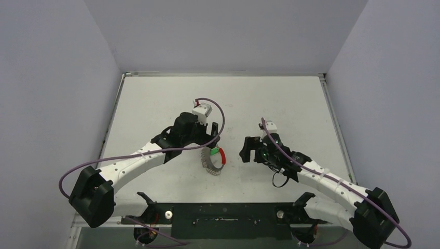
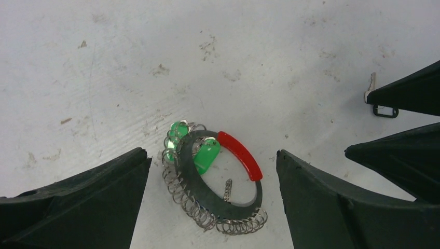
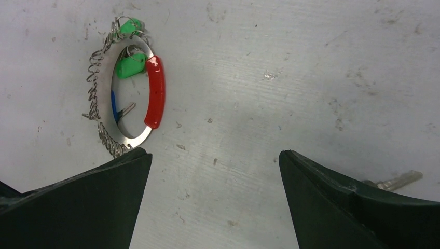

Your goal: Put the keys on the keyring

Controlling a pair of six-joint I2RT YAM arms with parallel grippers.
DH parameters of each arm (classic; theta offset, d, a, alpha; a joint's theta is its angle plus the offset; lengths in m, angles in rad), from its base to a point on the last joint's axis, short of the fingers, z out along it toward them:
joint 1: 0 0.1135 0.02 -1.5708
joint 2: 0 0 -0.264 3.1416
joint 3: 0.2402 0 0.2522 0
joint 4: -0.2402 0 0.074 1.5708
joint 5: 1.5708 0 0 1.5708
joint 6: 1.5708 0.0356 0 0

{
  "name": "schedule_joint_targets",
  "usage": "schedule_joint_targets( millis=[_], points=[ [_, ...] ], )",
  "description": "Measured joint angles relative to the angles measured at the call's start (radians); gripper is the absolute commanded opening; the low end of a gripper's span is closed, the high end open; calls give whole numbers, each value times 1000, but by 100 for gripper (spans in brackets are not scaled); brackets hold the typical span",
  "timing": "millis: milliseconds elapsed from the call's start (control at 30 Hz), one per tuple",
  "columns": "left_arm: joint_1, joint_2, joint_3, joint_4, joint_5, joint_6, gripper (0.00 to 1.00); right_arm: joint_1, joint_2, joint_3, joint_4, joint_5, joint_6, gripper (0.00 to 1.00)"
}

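The keyring (image 2: 207, 195) lies flat on the table, a grey band wrapped in silvery coil with a red section (image 2: 239, 154). Two green-headed keys (image 2: 206, 155) hang on it near the red part. In the right wrist view the keyring (image 3: 136, 136) also carries a blue-headed key (image 3: 113, 106). My left gripper (image 2: 212, 155) hovers open over the ring, one finger on each side, touching nothing. My right gripper (image 3: 215, 155) is open above bare table, to the right of the ring. From above, the keyring (image 1: 212, 168) sits partly under the left gripper's fingers.
A plain silver key (image 3: 397, 181) lies on the table behind my right finger. In the left wrist view that silver key (image 2: 370, 87) sits beside a thin black wire loop (image 2: 385, 111). The white table (image 1: 155, 104) is walled on three sides.
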Motion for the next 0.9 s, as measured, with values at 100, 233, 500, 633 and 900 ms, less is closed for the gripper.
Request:
schedule_joint_targets(
  millis=[100, 233, 500, 633, 900],
  points=[
    [53, -1, 0, -63, 10, -70, 91, -11, 125, 11, 57, -73, 5, 99],
    [169, -2, -39, -121, 76, -190, 85, -12, 337, 79, 114, -165, 6, 89],
    [259, -2, -233, -139, 240, -341, 77, 0, 639, 251, 233, -298, 5, 63],
    [272, -2, -284, -89, 284, -366, 71, 22, 721, 298, 282, -320, 6, 55],
    [285, 96, -315, 144, 335, -369, 51, 48, 753, 254, 418, -308, 54, 31]
  ],
)
